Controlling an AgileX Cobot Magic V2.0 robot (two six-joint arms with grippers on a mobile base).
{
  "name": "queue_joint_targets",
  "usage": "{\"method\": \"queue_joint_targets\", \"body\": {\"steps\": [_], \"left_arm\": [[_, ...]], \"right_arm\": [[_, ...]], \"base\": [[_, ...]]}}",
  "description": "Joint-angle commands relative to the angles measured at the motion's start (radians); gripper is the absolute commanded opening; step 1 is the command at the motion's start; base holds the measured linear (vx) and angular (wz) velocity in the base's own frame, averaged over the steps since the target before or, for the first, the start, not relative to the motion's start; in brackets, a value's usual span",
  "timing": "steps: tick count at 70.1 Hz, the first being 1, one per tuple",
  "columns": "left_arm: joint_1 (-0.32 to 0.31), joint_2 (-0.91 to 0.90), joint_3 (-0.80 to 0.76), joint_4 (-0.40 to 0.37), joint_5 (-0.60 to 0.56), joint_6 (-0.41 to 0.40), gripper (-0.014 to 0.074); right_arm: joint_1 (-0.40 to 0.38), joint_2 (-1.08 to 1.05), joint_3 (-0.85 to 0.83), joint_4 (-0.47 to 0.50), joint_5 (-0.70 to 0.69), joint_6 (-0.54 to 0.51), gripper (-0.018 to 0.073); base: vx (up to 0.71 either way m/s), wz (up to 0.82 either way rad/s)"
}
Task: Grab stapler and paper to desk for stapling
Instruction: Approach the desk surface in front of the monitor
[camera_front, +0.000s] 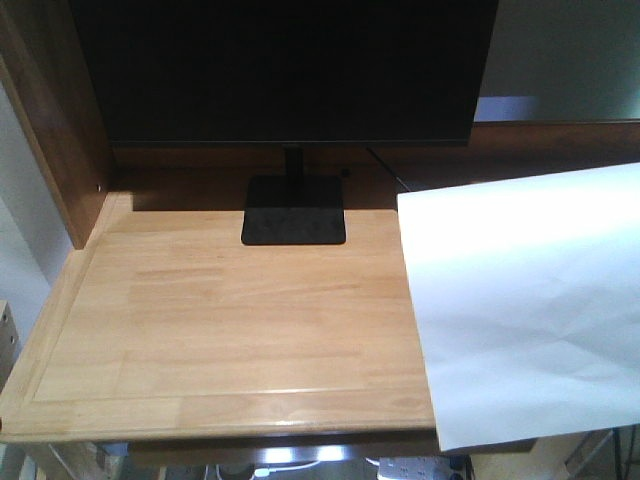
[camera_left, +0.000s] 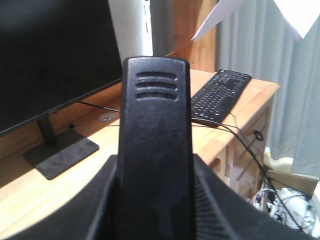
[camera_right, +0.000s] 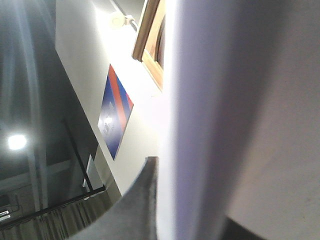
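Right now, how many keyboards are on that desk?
1. The keyboard lies on the desk, right of the monitor; the front view's paper hides that spot, so another may be hidden.

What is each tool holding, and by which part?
Left tool: the stapler, by its sides. Right tool: the paper, seemingly near an edge.

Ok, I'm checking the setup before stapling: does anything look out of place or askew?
Yes: the paper isn't lying flat on the desk. It hangs tilted over the right side, faintly creased, its lower corner past the front edge.
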Motion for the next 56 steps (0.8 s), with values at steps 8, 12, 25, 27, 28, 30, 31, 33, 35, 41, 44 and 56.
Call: {"method": "queue_joint_targets", "body": {"steps": [8, 12, 25, 27, 28, 30, 31, 33, 35, 41, 44, 56], "left_arm": [[-0.004, 0.016, -0.024, -0.025, -0.117, -0.001, -0.0006], [-0.004, 0.016, -0.024, -0.025, -0.117, -0.001, -0.0006], [-0.004, 0.016, -0.024, -0.025, -0.117, -0.001, -0.0006], [-0.004, 0.016, -0.024, -0.025, -0.117, -0.001, -0.0006], [-0.004, 0.016, -0.024, -0.025, -0.117, -0.001, -0.0006], [-0.004, 0.016, -0.024, -0.025, -0.117, -0.001, -0.0006], [-0.004, 0.016, -0.024, -0.025, -0.117, -0.001, -0.0006], [-0.004, 0.016, -0.024, -0.025, -0.117, -0.001, -0.0006], [-0.004, 0.016, -0.024, -0.025, -0.117, -0.001, -0.0006], [-0.004, 0.016, -0.024, -0.025, -0.117, -0.001, -0.0006], [-0.004, 0.016, -0.024, -0.025, -0.117, -0.001, -0.0006], [-0.004, 0.016, -0.024, -0.025, -0.117, -0.001, -0.0006]], "right_arm": [[-0.008, 0.009, -0.03, 0.021, -0.028, -0.005, -0.0006], [-0.008, 0.009, -0.03, 0.021, -0.028, -0.005, -0.0006], [-0.008, 0.009, -0.03, 0.021, -0.028, -0.005, -0.0006], [-0.008, 0.009, -0.03, 0.021, -0.028, -0.005, -0.0006], [-0.008, 0.009, -0.03, 0.021, -0.028, -0.005, -0.0006], [-0.008, 0.009, -0.03, 0.021, -0.028, -0.005, -0.0006], [-0.008, 0.009, -0.03, 0.021, -0.028, -0.005, -0.0006], [-0.008, 0.009, -0.03, 0.021, -0.028, -0.005, -0.0006], [-0.008, 0.009, -0.03, 0.021, -0.028, -0.005, -0.0006], [-0.008, 0.009, -0.03, 0.021, -0.028, -0.005, -0.0006], [-0.008, 0.009, -0.03, 0.021, -0.028, -0.005, -0.0006], [-0.005, 0.009, -0.03, 0.021, -0.027, -0.005, -0.0006]], "base": [[0.18, 0.04], [0.17, 0.03], [0.15, 0.03], [0.14, 0.03], [0.13, 0.03], [0.13, 0.03], [0.12, 0.03], [0.12, 0.04], [0.11, 0.04], [0.1, 0.04], [0.09, 0.04], [0.07, 0.02]]}}
